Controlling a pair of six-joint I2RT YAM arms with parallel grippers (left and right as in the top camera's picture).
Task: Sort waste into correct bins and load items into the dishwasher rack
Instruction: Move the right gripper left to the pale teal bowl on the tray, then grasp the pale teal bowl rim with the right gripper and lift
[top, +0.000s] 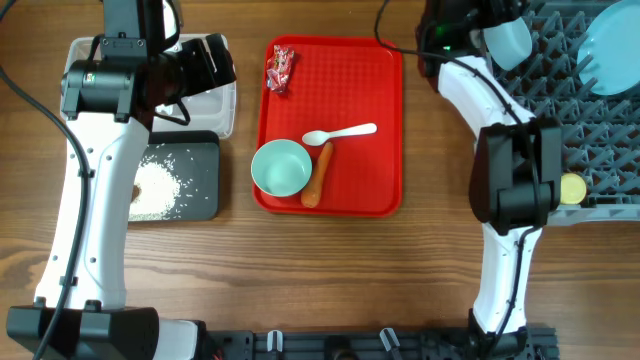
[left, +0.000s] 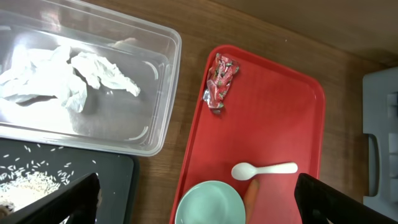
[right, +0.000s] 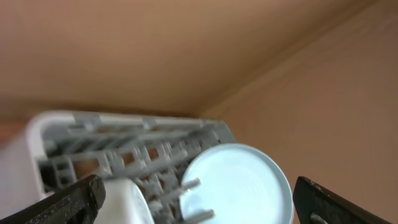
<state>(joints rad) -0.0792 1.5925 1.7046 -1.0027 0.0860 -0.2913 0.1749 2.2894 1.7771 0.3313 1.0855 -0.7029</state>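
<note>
At the left of the table, we find the left gripper (left: 198, 190) hanging above the clear tub (left: 166, 106), its fingers spread wide and holding nothing. Crumpled white tissue (left: 68, 74) lies inside that tub. Just beside it, on the near side, stands the black tub (top: 200, 160), with loose rice grains (top: 160, 185) heaped on its floor.

Between the two arms we note the red tray (top: 370, 80). A shiny red candy wrapper (top: 281, 70) lies in its far left corner. A pale blue bowl (top: 281, 167) sits upright near the tray's front edge, with an orange carrot (top: 318, 175) close against its right side. A white spoon (top: 340, 133) lies just beyond the carrot's far tip.

At the right, the grey rack (top: 590, 110) holds a pale blue plate (top: 612, 35) propped among the prongs at its far end and a yellow cup (top: 572, 188) at its near edge. The right gripper (right: 199, 193) hovers over the rack's far left part, fingers likewise wide apart and empty. A white cup sits in the rack below it.
</note>
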